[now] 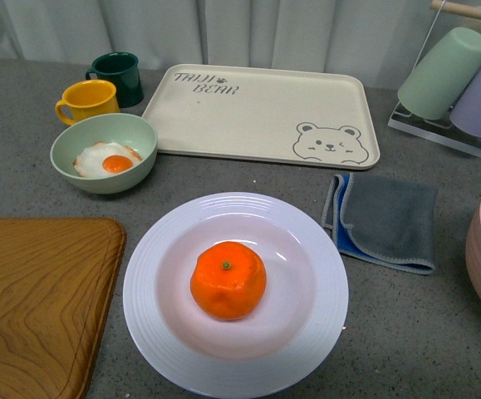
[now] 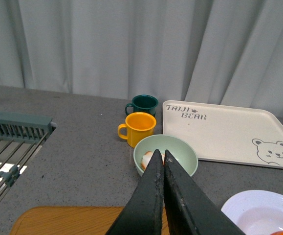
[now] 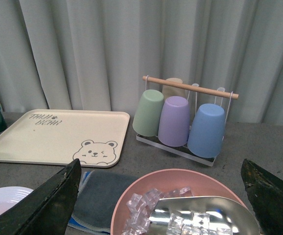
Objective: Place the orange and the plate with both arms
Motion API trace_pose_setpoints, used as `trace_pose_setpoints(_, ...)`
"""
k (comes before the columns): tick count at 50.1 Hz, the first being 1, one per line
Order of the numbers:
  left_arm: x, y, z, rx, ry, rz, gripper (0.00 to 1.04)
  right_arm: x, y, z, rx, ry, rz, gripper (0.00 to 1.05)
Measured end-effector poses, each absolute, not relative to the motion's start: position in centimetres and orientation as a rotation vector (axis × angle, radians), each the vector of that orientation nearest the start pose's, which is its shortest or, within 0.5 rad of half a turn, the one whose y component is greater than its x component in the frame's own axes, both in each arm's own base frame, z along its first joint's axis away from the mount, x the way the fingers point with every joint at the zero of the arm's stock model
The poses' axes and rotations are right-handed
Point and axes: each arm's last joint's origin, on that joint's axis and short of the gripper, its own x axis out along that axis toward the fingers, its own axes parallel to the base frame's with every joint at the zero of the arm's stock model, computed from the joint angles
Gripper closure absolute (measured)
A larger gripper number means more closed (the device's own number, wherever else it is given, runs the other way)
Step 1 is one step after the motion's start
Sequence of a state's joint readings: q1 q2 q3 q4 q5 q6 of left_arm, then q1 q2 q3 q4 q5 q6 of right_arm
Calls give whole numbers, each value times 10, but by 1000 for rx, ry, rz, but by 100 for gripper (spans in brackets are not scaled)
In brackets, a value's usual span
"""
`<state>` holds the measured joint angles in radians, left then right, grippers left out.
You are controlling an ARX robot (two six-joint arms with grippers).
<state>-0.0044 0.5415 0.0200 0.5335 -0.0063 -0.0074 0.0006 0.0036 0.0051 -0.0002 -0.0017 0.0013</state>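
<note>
Grey curtains (image 1: 265,33) are seen behind the desk (image 1: 414,332). Near its front edge, the orange (image 1: 228,280) is seated centrally on the plate (image 1: 150,320). The left end effector (image 2: 163,155) is pressed together and the right end effector (image 3: 161,166) is spread wide, both empty. Were the plate tilted, the orange could be rolled off.

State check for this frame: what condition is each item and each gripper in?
orange: sitting in the plate's middle, stem spot up.
plate: upright, holding the orange.
left gripper: shut, holding nothing.
right gripper: wide open, holding nothing.
green bowl: holds a fried egg.
pink bowl: holds ice cubes.
rack cups: upside down.
cloth: folded.
</note>
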Motion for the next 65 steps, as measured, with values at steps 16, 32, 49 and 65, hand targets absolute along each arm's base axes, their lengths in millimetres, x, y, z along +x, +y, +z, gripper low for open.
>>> trace_pose_setpoints(16,120,0,173,-7,-22,-2,101,98,0,165,1,-1,2,9)
trace_pose_setpoints(32,113,0,174,-7,-25,-2,101,98,0,165,1,-1,3,9)
trace_pose_setpoints(49,106,0,173,-7,-22,-2,101,98,0,165,1,-1,3,9)
trace_pose_setpoints(65,97,0,170,-7,-17,-3,85,98,0,165,1,-1,3,9)
